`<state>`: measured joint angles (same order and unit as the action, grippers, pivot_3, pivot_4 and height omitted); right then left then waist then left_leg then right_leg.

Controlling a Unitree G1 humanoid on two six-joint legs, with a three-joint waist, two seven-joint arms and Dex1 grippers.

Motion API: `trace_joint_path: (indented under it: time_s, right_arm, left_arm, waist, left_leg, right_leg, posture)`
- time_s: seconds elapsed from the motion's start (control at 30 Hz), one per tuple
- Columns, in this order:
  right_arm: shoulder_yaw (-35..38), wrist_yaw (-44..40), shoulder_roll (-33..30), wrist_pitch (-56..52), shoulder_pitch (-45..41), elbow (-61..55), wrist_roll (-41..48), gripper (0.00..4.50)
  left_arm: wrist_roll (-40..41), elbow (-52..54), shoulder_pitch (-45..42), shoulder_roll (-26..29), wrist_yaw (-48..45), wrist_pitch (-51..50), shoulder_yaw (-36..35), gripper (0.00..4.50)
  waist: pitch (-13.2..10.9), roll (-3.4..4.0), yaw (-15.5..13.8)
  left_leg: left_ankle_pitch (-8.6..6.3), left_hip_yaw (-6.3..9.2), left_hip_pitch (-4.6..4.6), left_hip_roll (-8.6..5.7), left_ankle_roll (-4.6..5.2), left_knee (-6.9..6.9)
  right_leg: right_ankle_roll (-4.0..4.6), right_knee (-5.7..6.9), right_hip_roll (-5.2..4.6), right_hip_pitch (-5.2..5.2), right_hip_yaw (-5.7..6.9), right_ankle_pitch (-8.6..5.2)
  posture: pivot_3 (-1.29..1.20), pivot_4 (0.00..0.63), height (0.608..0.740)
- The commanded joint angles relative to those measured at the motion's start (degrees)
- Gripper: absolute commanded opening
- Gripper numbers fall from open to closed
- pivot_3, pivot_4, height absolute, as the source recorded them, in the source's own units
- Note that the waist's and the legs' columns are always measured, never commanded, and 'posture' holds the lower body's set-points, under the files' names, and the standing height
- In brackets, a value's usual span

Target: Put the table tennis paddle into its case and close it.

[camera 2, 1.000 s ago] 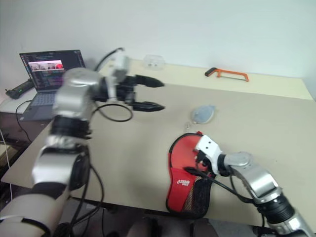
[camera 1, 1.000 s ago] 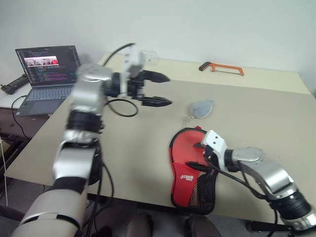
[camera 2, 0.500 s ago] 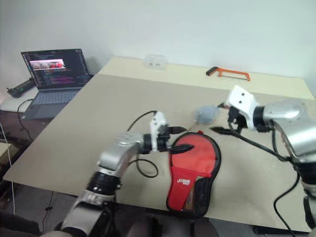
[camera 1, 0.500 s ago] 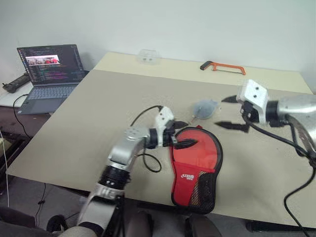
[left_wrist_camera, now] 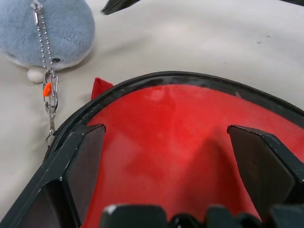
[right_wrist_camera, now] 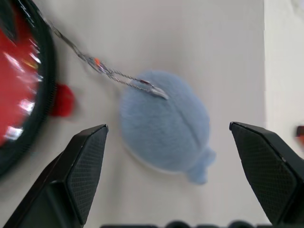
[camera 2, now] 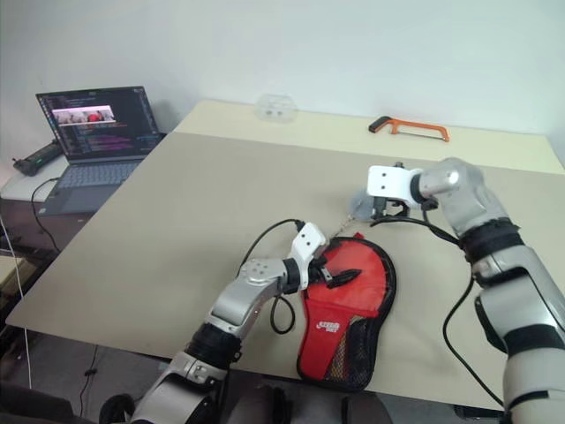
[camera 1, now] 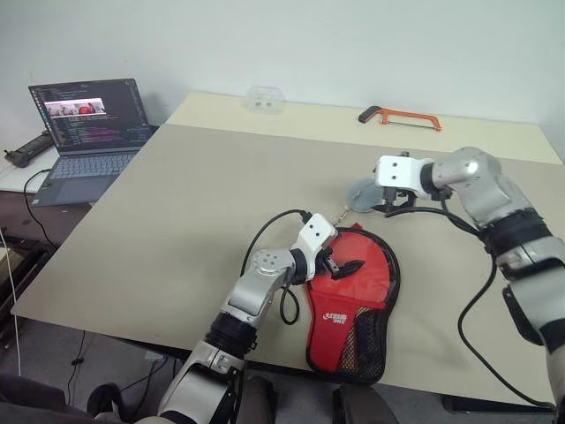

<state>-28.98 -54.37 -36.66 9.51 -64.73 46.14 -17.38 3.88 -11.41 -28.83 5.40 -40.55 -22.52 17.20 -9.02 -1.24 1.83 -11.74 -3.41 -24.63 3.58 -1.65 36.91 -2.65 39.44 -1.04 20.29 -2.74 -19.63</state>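
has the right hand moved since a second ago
Yes. The right hand was low over the case by the near table edge; it is now farther back, over the grey plush charm.

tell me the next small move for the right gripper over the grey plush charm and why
Probably lower the open right gripper and close on the grey plush charm. Its fingers straddle the charm, chained to the zipper rim of the red fabric case, while the open left gripper steadies the case.

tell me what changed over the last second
The left gripper came down from above the table onto the red fabric paddle-shaped case, jaws open. The right gripper lifted off the case to above the grey plush charm, open. Case, charm and orange hacksaw stayed put.
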Motion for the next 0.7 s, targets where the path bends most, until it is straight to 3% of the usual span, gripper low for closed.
trace_joint_path:
  time_s: [0.03, 0.4, 0.7]
  right_arm:
    - [-1.7, 3.8, 2.1, 7.2, -4.0, 7.4, -5.1, 4.5]
    - [-6.7, 21.4, 10.6, 12.1, -10.4, 25.1, -17.7, 4.5]
    - [-7.8, 25.6, 14.5, 11.4, -10.4, 29.3, -22.0, 4.5]
  left_arm:
    - [0.2, 0.2, 1.4, 0.3, 0.3, -2.8, 0.6, 4.48]
    - [0.4, 2.0, 2.1, -0.7, 2.8, -4.8, 1.0, 4.48]
    - [0.1, 3.3, 2.6, -0.6, 3.7, -5.5, 2.0, 4.48]
  waist:
    - [0.0, 0.01, 0.0]
    - [0.0, 0.08, 0.0]
    - [0.0, 0.1, 0.0]
  left_leg:
    - [0.0, 0.0, 0.01, 0.0, 0.0, 0.0]
    - [0.13, 0.0, 0.06, 0.05, -0.23, -0.01]
    - [0.15, 0.0, 0.1, 0.04, -0.27, -0.01]
  right_leg:
    - [0.01, 0.0, 0.0, -0.01, 0.01, 0.0]
    - [0.04, 0.1, -0.03, -0.03, 0.02, -0.02]
    - [0.05, 0.15, -0.05, -0.06, 0.03, -0.03]
  posture:
    - [0.0, 0.15, 0.74]
    - [0.0, 0.15, 0.74]
    - [0.0, 0.15, 0.74]
